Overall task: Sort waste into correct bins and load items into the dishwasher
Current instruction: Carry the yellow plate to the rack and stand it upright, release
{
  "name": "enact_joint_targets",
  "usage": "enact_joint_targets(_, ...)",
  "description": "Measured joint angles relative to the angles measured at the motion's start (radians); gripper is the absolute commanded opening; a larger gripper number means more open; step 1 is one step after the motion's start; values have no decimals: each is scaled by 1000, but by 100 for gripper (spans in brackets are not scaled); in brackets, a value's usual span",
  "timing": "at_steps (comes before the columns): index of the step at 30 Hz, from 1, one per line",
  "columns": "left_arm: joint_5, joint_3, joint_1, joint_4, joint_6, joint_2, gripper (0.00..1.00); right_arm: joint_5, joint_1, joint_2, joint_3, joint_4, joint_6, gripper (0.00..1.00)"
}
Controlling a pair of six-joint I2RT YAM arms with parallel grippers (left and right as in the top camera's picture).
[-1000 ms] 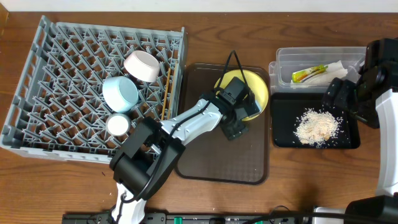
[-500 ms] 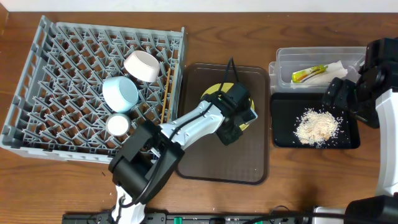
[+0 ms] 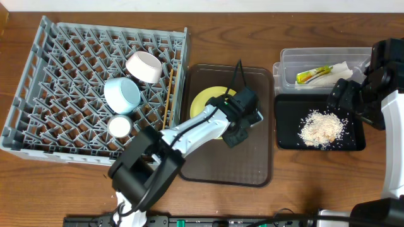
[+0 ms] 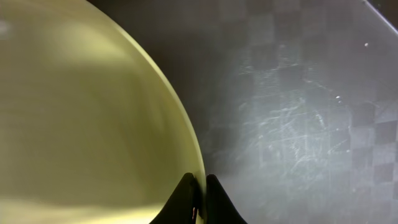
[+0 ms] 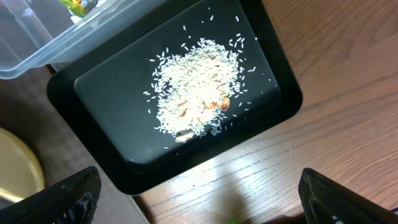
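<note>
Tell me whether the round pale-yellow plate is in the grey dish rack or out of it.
Out. The pale-yellow plate lies over the brown serving tray, beside the grey dish rack, rim pinched by the left fingers.

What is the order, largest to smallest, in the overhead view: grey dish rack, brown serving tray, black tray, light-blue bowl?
1. grey dish rack
2. brown serving tray
3. black tray
4. light-blue bowl

Wooden table (image 3: 240, 38) carries dish rack (image 3: 63, 75), brown tray (image 3: 227, 164), clear tub (image 3: 287, 69), black tray (image 3: 287, 126).
</note>
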Motion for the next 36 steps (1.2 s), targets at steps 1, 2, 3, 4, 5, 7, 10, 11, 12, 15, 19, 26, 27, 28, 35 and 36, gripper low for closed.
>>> enact_joint_targets(1,-13,0,0,-3,-6,-22,8,0,0,0,0,0,0,99)
enact_joint_targets(2,-22,0,0,-4,-8,-43,8,0,0,0,0,0,0,99)
enact_joint_targets(3,-30,-1,0,-5,-10,-63,8,0,0,0,0,0,0,99)
enact_joint_targets(4,-44,-1,1,-5,-12,-106,8,0,0,0,0,0,0,99)
enact_joint_targets(5,-56,-1,2,-3,-13,-137,8,0,0,0,0,0,0,99)
enact_joint_targets(7,-76,-1,9,1,-26,-215,8,0,0,0,0,0,0,99)
enact_joint_targets(10,-103,0,52,22,-68,-352,8,0,0,0,0,-1,0,99)
enact_joint_targets(11,-106,0,71,28,-89,-382,8,0,0,0,0,-1,0,99)
enact_joint_targets(12,-108,0,78,29,-93,-392,8,0,0,0,0,-1,0,99)
enact_joint_targets(15,-70,0,168,57,-137,-468,8,0,0,0,0,-1,0,99)
enact_joint_targets(19,63,0,288,103,-191,-513,8,0,0,0,0,0,0,99)
enact_joint_targets(26,358,0,509,146,-295,-496,8,0,0,0,0,-1,0,99)
enact_joint_targets(27,392,0,533,147,-306,-489,8,0,0,0,0,-1,0,99)
enact_joint_targets(28,425,0,554,148,-322,-482,8,0,0,0,0,-2,0,99)
enact_joint_targets(35,612,0,644,148,-372,-418,8,0,0,0,0,-3,0,99)
enact_joint_targets(36,631,0,651,148,-375,-408,8,0,0,0,0,-3,0,99)
